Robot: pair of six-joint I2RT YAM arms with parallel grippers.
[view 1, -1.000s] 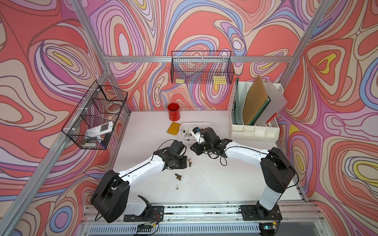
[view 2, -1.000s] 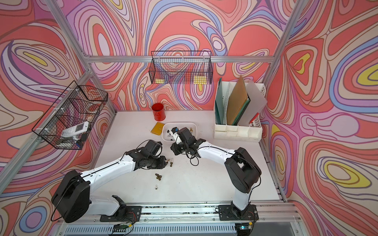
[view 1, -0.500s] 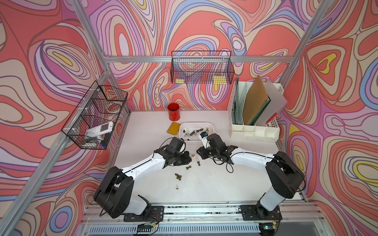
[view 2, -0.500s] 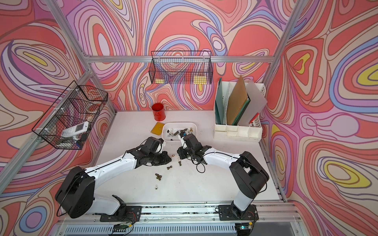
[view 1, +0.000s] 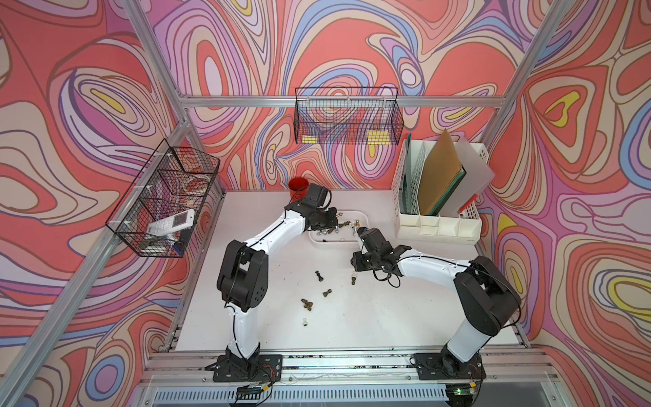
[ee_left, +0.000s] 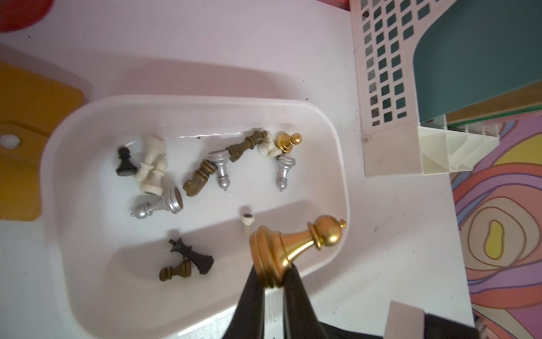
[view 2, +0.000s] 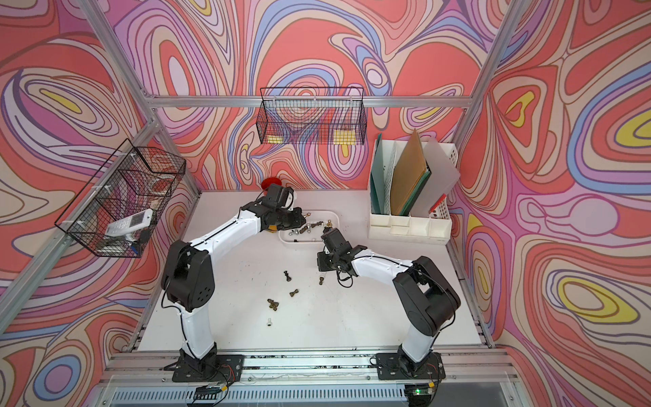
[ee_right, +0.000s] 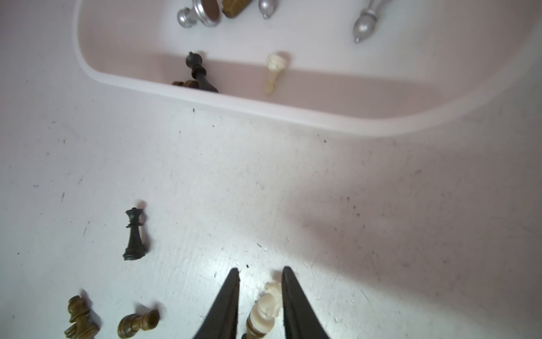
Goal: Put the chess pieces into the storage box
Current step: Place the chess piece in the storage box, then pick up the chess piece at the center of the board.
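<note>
Top views first: the storage box (view 1: 363,223) sits toward the back of the white counter (view 1: 405,317), between the red cup (view 1: 297,184) and the file organiser (view 1: 436,229). The left arm (view 1: 278,229) reaches to the box from its cup side; the right arm (view 1: 422,264) is bent low over the counter just in front of the box. Chess pieces (view 1: 331,230) already lie in the box; several more are scattered on the counter in front, among them a black queen (view 2: 288,276) and a small white pawn (view 2: 268,321). Both arms' jaws are too small here to read.

Left wrist camera now: the left jaws are pinching the round base of a shiny gold pawn (ee_left: 293,249), held tilted and clear above the box, seen against one corner of its rim (ee_left: 340,164). Down inside lie a black pawn (ee_left: 125,162), cream pieces (ee_left: 152,170), three silver pawns (ee_left: 158,205), a bronze knight (ee_left: 198,179) and a dark toppled piece (ee_left: 192,255) touching a bronze pawn (ee_left: 175,271). A yellow mat (ee_left: 26,146) lies just beside the box.

Right wrist camera: the right jaws are spread, tips down at the counter, straddling a cream piece (ee_right: 264,308) lying flat. It sits against one finger (ee_right: 293,299) with a clear gap to the other, so nothing is gripped. The black queen (ee_right: 134,234) lies on its side nearby; a loose bronze pawn (ee_right: 137,321) lies on its side; the box's near wall (ee_right: 234,108) runs across beyond.
</note>
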